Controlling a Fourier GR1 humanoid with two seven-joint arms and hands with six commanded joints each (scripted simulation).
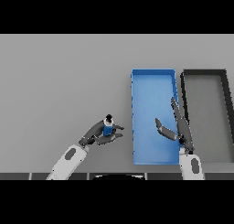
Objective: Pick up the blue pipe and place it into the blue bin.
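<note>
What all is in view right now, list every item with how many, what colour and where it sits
blue pipe: one, blue with a dark top end, held in the left hand just left of the blue bin
blue bin: one, blue, right of centre on the table
dark bin: one, black rim with grey floor, right beside the blue bin at the view's right edge
table: one, grey, under everything
left hand: one, dark, fingers curled round the blue pipe, left of the blue bin
right hand: one, dark, fingers straight, over the blue bin's right side
</note>
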